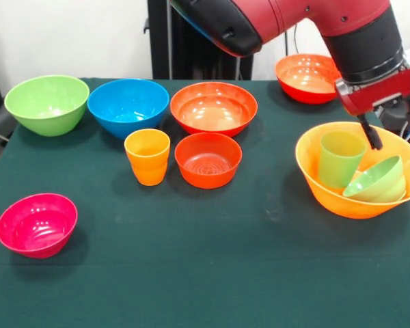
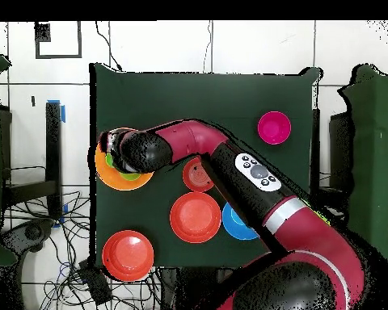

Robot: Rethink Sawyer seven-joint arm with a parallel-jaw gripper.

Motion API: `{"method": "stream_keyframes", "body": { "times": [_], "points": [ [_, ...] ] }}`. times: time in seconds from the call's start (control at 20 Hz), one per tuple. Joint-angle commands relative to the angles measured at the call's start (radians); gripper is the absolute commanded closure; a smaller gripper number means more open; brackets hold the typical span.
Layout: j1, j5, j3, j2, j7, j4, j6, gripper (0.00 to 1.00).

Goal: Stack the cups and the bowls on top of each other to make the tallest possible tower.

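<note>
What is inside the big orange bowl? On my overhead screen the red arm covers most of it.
Observer: The front view shows a green cup standing upright in the big orange bowl, with a small green bowl tipped on its side beside it.
Operator: Where is the tool?
Observer: The tool is above that bowl, close beside the green cup.
Operator: Is there another cup?
Observer: Yes, an orange cup stands upright next to a small red-orange bowl.

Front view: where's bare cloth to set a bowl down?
Free: the near strip between the pink bowl and the largest orange bowl, below the orange cup. Crowded: the far row, from the green bowl to the red-orange bowl.
</note>
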Motion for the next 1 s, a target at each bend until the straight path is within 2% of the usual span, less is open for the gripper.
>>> {"method": "stream_keyframes", "body": {
  "times": [0.05, 0.55, 0.85, 1.0],
  "points": [
    [-0.036, -0.068, -0.075, 0.039, -0.143, 0.098, 0.060, 0.00],
    [-0.064, -0.165, -0.103, 0.161, -0.148, 0.097, -0.057, 0.00],
    [-0.056, -0.237, -0.116, 0.277, -0.133, 0.037, -0.147, 0.00],
    [-0.051, -0.230, -0.113, 0.275, -0.130, 0.040, -0.147, 0.00]
  ]
}}
